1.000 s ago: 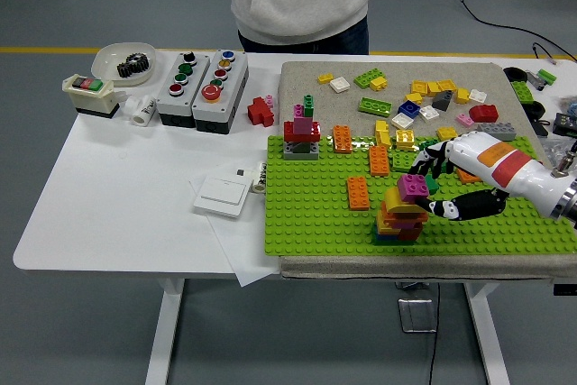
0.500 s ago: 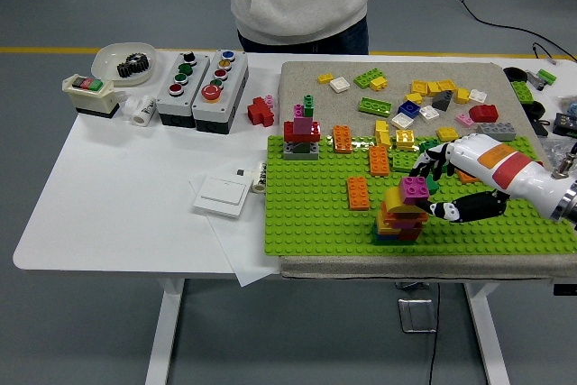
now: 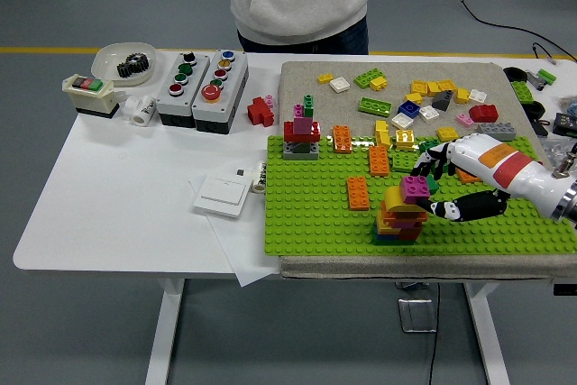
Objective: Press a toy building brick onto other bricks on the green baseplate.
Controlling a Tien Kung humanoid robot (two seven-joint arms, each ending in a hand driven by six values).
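I see my right robot hand (image 3: 431, 188) grasping the magenta brick (image 3: 415, 188), which sits on top of the yellow-and-red brick stack (image 3: 400, 220) standing on the green baseplate (image 3: 306, 214), near its front edge

Two button boxes (image 3: 200, 77), a gear bowl (image 3: 122, 61), white switch plate (image 3: 223, 195).

1. The green baseplate (image 3: 315, 214) is studded, glossy plastic.
2. It lies on a rough, matt beige cloth mat (image 3: 302, 78).
3. The table (image 3: 117, 187) is smooth, matt white.
4. The right hand (image 3: 439, 188) has glossy black plastic fingers (image 3: 460, 207).
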